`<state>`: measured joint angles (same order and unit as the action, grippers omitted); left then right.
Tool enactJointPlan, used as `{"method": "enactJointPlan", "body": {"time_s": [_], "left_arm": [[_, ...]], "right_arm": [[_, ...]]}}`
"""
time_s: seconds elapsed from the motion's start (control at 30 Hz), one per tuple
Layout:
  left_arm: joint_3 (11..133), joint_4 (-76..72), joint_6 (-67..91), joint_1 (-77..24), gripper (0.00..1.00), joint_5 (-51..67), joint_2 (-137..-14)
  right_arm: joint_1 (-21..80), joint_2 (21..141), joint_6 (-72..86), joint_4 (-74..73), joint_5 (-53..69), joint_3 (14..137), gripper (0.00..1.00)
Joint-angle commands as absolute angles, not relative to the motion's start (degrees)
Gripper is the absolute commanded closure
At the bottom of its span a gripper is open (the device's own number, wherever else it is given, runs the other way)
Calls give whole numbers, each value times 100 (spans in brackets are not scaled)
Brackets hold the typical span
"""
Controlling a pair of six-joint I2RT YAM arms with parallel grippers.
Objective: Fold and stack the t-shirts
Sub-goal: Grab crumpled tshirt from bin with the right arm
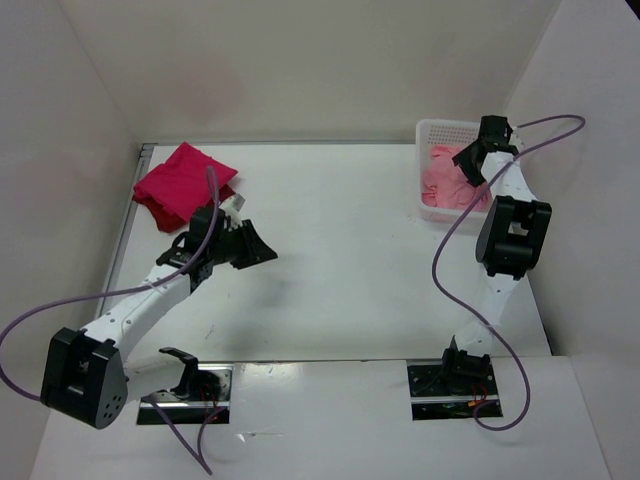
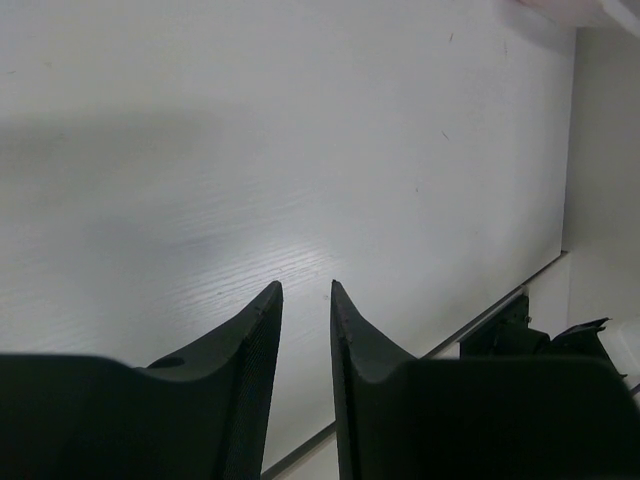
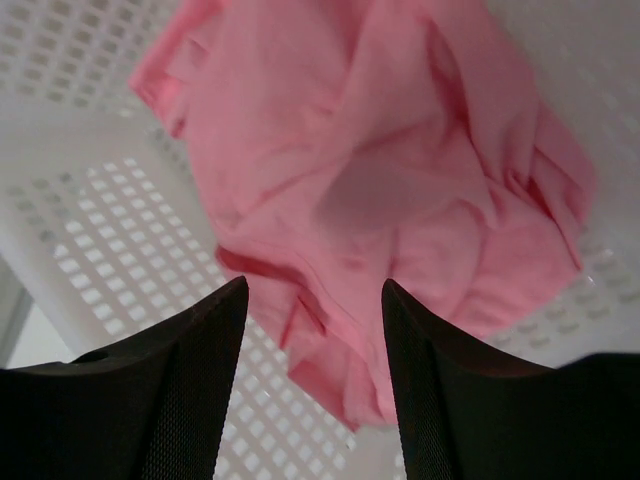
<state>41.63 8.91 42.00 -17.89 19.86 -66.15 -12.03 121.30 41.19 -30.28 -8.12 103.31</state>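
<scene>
Your right gripper (image 3: 314, 287) gapes empty above the crumpled salmon-pink cloth t-shirt (image 3: 380, 170), white perforated plastic basket (image 3: 100, 240) walls close around; left gripper (image 2: 306, 286) barely parted, empty.

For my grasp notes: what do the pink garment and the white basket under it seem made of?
The crumpled salmon-pink t-shirt looks like soft, matte cloth, perhaps cotton: it lies in loose folds. The white perforated basket looks like stiff, smooth plastic: even rows of moulded holes.

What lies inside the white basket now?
One crumpled salmon pink t-shirt lies inside the white basket. It hides part of the basket floor; anything beneath it cannot be seen.
</scene>
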Motion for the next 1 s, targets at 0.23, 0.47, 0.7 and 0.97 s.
{"method": "enactJointPlan", "body": {"time_s": [0.23, 0.47, 0.7, 0.97], "left_arm": [[4219, 949, 4192, -1811, 66, 1987, -6258], [4271, 1002, 4192, -1811, 65, 1934, -6258], [4271, 1002, 4192, -1811, 65, 1934, -6258], [4271, 1002, 4297, -1811, 65, 1934, -6188]], "right_arm": [[-1028, 12796, 5246, -3138, -791, 10837, 50], [-1028, 12867, 5782, -2988, -957, 10556, 55], [-958, 12867, 6003, -2795, -1090, 10345, 75], [-730, 13069, 6178, -3138, -1266, 10574, 42]]}}
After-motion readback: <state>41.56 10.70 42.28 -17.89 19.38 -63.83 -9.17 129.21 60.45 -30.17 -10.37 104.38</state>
